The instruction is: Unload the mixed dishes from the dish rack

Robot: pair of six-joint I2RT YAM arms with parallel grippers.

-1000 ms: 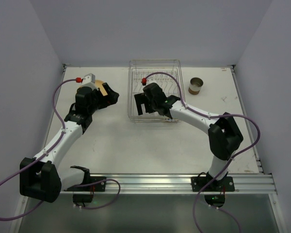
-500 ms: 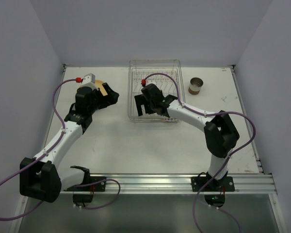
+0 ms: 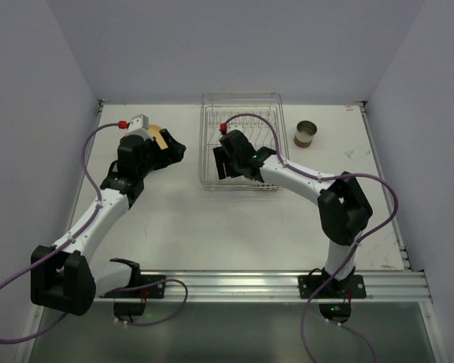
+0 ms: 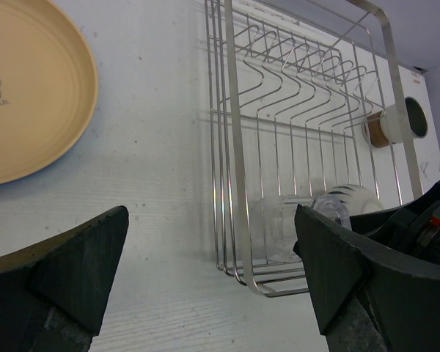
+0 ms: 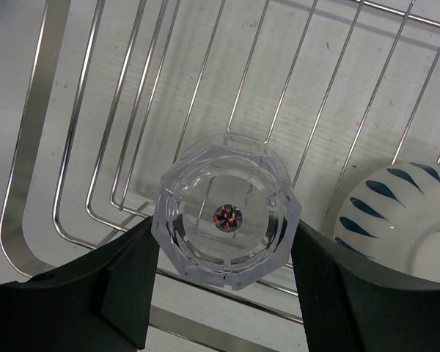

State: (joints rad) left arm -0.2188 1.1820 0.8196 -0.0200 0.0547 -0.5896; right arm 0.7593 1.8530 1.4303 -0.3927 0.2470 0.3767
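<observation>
The silver wire dish rack [image 3: 242, 113] stands at the back middle of the table. My right gripper [image 3: 225, 162] is down inside its near left corner. Its fingers [image 5: 125, 282] press both sides of the small clear glass [image 5: 227, 220], which stands upside down on the rack wires. A white cup with blue marks [image 5: 400, 224] lies just right of the glass. My left gripper [image 3: 174, 150] is open and empty above the table, left of the rack [image 4: 231, 147]. The yellow-orange plate [image 4: 29, 88] lies flat on the table beside it. The brown cup [image 3: 306, 134] stands outside the rack on its right.
The rack's upright prongs [image 4: 301, 66] are bare. The white side walls close in the table left and right. The right arm's purple cable [image 3: 250, 117] loops over the rack. A metal rail [image 3: 272, 286] runs along the near edge.
My right gripper's fingers have closed in around the clear glass. The left arm has not moved.
</observation>
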